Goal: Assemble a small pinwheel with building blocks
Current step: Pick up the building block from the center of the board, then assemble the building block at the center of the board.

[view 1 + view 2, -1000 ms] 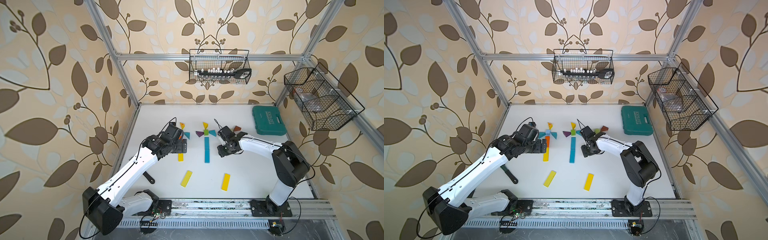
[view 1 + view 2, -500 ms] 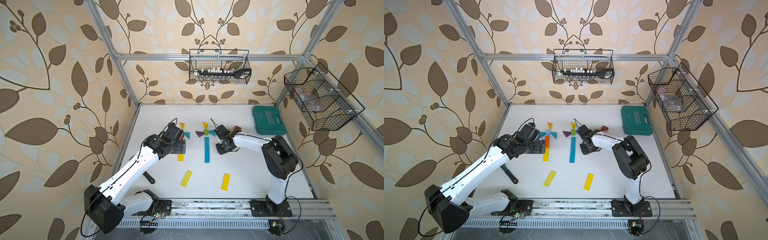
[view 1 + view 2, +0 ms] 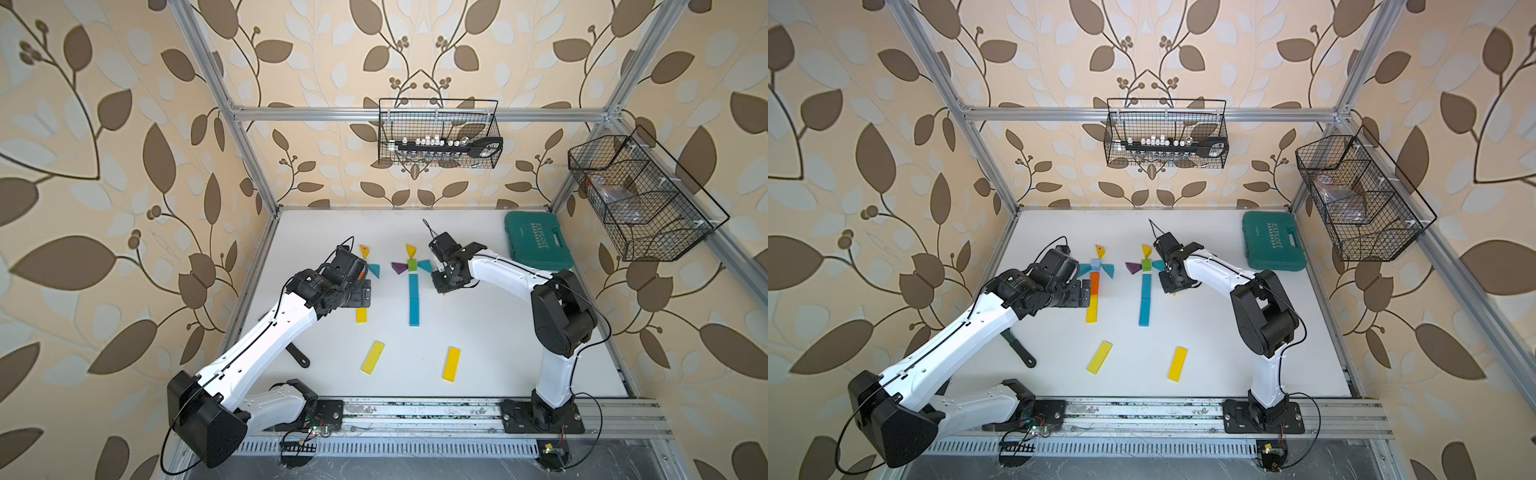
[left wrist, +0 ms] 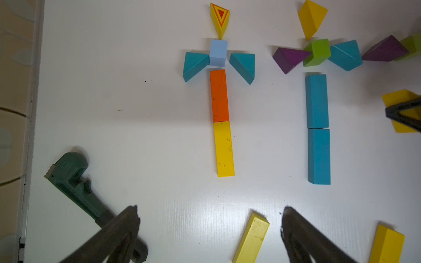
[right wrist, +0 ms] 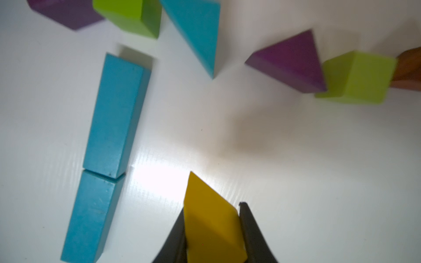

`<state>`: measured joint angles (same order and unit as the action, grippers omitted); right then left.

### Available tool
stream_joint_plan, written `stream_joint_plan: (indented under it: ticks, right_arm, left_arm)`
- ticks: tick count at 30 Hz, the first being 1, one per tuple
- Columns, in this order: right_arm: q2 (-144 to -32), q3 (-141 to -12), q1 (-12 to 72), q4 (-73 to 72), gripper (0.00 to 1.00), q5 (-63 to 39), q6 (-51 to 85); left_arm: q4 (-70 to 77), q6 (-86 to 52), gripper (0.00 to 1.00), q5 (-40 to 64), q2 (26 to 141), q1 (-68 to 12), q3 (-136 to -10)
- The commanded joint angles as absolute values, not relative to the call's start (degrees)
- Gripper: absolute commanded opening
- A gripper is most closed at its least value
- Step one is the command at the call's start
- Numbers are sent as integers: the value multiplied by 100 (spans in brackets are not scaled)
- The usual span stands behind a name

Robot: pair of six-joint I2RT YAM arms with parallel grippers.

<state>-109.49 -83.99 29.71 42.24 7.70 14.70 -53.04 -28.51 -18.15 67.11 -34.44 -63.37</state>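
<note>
Wrench point(image 4: 73, 182) near tabletop's point(image 3: 498, 332) left edge; tool case point(image 3: 538, 245) at rear right corner. I read right gripper point(image 5: 213, 208) clamped on yellow wedge point(image 5: 205, 193), left gripper point(image 4: 210, 210) released.

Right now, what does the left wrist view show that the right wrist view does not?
Only the left wrist view: the dark green metal pipe wrench, the orange flat bar and the light-blue cube. Only the right wrist view: a brown block, cut off at the picture's edge. Both: the two blue flat bars laid end to end, and the plain yellow triangular wedge clamped in the right arm's jaws.
</note>
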Motion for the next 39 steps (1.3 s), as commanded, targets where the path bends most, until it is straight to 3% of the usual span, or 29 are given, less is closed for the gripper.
stream_joint_plan:
  ticks: [1,19,39]
  right_arm:
    - [-10924,-8974,2632,4512,8,962,1379]
    - [-12954,-11207,1715,4307,7,465,43]
    - [-13561,-11314,1462,4180,11,539,61]
  left_arm:
    - [-5406,-2737,99,-2007,6719,-3375,-6302]
    - [-5396,-2674,99,-1886,6913,-3375,-6311]
    - [-5357,-2653,99,-1705,6968,-3375,-6269]
